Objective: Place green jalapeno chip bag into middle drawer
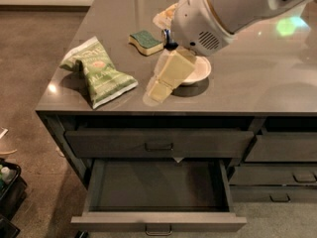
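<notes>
The green jalapeno chip bag (100, 71) lies flat on the grey counter (257, 83) near its front left corner. My gripper (159, 88) hangs cream-coloured well above the counter, a short way right of the bag and apart from it, with nothing visibly held. The large white arm (223, 9) reaches in from the upper right. The middle drawer (158, 223) stands pulled out below the counter's front edge, and its long shallow interior (157, 185) holds nothing.
A green-topped yellow sponge (146, 41) lies behind the gripper. A white bowl (199, 71) sits partly under the arm. The top drawer (158, 143) is closed. Narrower closed drawers (282, 150) are at the right. A dark bin (10, 192) stands on the floor at the left.
</notes>
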You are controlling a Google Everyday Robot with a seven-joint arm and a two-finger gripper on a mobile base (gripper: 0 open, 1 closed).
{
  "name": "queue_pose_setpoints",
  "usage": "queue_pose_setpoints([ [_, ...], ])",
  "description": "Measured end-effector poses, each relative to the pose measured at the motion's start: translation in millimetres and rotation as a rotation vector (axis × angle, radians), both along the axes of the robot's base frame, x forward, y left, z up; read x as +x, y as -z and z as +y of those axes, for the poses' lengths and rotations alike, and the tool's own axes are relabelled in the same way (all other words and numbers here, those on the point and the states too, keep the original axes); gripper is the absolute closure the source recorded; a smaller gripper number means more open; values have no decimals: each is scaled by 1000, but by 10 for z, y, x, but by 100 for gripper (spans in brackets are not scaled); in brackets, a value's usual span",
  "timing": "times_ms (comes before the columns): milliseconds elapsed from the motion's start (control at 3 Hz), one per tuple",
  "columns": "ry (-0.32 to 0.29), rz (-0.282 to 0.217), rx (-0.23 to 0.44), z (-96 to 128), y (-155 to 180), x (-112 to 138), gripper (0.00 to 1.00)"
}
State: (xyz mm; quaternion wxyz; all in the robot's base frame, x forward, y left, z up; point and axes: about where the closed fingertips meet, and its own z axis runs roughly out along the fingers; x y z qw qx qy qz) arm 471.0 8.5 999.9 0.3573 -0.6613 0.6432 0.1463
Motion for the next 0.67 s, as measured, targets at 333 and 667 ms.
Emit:
queue_pose_setpoints([
  [333,-7,-35,41,310,114,302,0],
  [667,-44,-60,44,724,252,640,0],
])
